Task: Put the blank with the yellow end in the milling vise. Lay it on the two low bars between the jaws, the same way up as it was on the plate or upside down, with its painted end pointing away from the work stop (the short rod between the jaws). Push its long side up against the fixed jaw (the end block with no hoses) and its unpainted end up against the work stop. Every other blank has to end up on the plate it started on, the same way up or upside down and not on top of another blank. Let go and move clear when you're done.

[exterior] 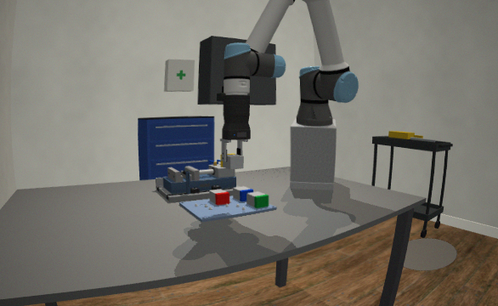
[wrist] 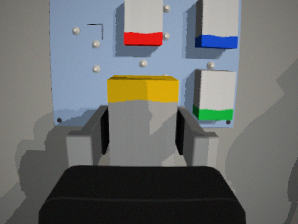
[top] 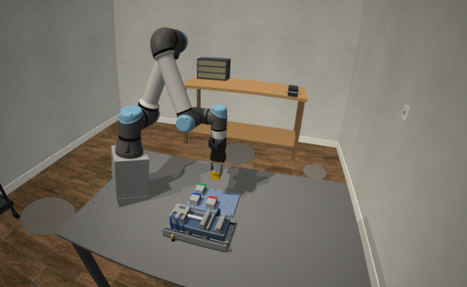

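Observation:
My gripper point(top: 216, 169) point(exterior: 231, 154) point(wrist: 142, 120) is shut on the grey blank with the yellow end point(top: 216, 175) point(exterior: 234, 161) point(wrist: 143, 90). It holds the blank in the air, well above the table, over the edge of the light blue plate point(top: 230, 202) point(exterior: 205, 212) point(wrist: 72, 72) on the side away from the vise. Three other blanks lie flat on the plate: red-ended point(top: 211, 202) point(exterior: 220, 197) point(wrist: 143, 18), blue-ended point(top: 194, 198) point(exterior: 243, 194) point(wrist: 218, 22) and green-ended point(top: 200, 188) point(exterior: 257, 199) point(wrist: 214, 94). The milling vise point(top: 198, 226) point(exterior: 191, 182) stands beside the plate, with nothing visible between its jaws.
The arm's grey pedestal point(top: 130, 175) point(exterior: 313, 150) stands on the table near the plate. A wooden bench point(top: 246, 88), a blue drawer cabinet point(exterior: 175, 142) and a black cart point(exterior: 411, 146) stand off the table.

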Robot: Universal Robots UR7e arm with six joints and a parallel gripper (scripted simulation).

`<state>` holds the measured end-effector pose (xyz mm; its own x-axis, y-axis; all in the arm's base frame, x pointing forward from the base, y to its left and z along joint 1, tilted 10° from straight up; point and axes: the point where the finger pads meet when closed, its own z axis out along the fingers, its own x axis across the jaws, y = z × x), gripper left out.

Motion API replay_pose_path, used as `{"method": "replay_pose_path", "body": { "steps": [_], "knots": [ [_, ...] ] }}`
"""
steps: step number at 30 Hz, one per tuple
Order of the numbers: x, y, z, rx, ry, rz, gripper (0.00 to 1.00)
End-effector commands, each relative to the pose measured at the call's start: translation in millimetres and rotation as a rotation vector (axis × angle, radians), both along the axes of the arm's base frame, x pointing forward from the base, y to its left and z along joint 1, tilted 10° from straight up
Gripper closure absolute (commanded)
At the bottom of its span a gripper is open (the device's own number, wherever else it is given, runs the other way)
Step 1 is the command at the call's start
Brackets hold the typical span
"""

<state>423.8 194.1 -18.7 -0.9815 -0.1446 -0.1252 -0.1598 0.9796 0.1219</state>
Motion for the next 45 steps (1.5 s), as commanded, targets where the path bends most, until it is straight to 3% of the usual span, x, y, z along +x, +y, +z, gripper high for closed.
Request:
{"method": "replay_pose_path", "body": {
  "steps": [1, 45],
  "knots": [
    [0.4, 0.1, 0.5, 0.000, -0.001, 0.000, 1.00],
    [1.0, 0.9, -5.2, 0.001, 0.000, -0.010, 1.00]
  ]
}}
